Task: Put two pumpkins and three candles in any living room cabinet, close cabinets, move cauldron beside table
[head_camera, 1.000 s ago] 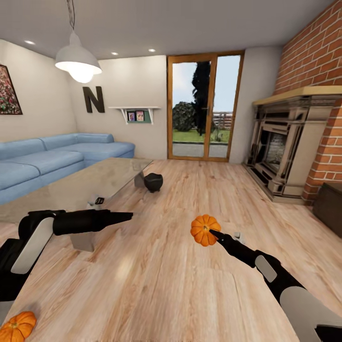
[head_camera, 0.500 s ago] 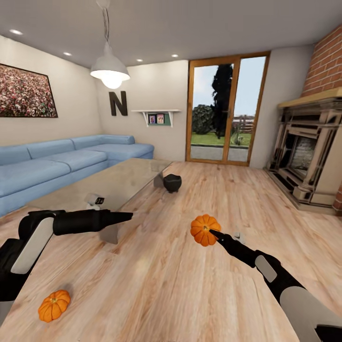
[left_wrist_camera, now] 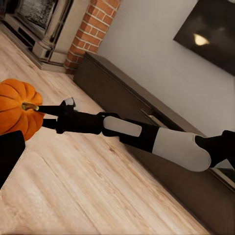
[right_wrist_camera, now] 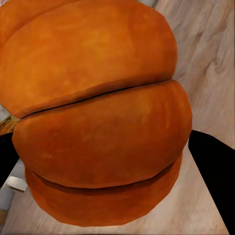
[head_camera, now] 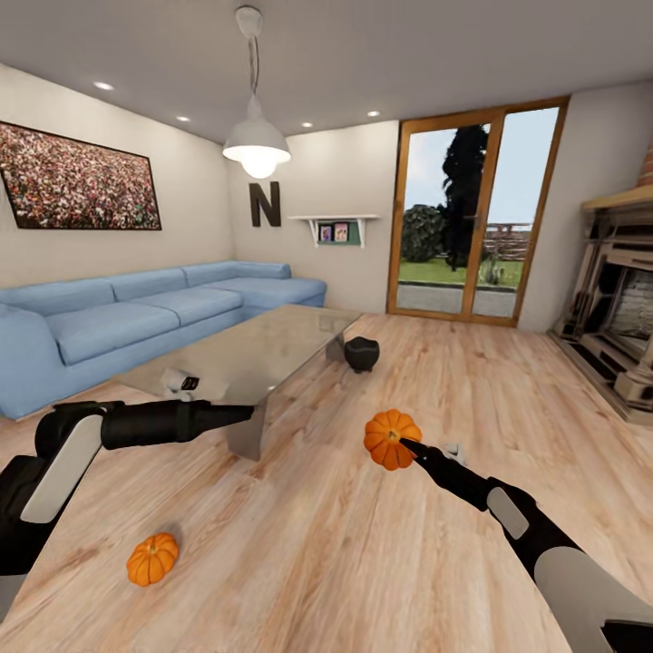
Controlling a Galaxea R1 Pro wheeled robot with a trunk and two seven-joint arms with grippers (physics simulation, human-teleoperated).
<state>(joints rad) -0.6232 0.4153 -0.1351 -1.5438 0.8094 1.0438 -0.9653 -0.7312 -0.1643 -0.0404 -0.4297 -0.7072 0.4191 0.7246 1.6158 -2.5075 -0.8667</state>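
Our right gripper (head_camera: 405,443) is clamped on a pumpkin (head_camera: 392,439), held out in front of us above the floor (head_camera: 363,544); in the right wrist view its orange ribs (right_wrist_camera: 98,122) crowd right up against the fingers, and from the left wrist view we see the fingertips pinched at the stem end (left_wrist_camera: 30,106). Our left gripper (head_camera: 240,414) carries nothing, and its fingers stand apart, open.

The relation that matters is the second pumpkin (head_camera: 151,559): it sits on the floor low on our left, below and nearer to us than the left gripper, and well apart from the loaded right one. So we judge the left arm to be the one to take it, reaching down and back toward our own base. It is round, so no approach angle is forced on us.

Further out, the table (head_camera: 254,349) stands beyond the left arm, with the cauldron (head_camera: 361,353) on the floor just beside its far right corner. The sofa (head_camera: 136,317) lies behind the table.

The cabinet (left_wrist_camera: 147,122) appears in the left wrist view as a long dark unit along the wall behind our right arm, its length running with the wall, so we expect to turn right to reach it.
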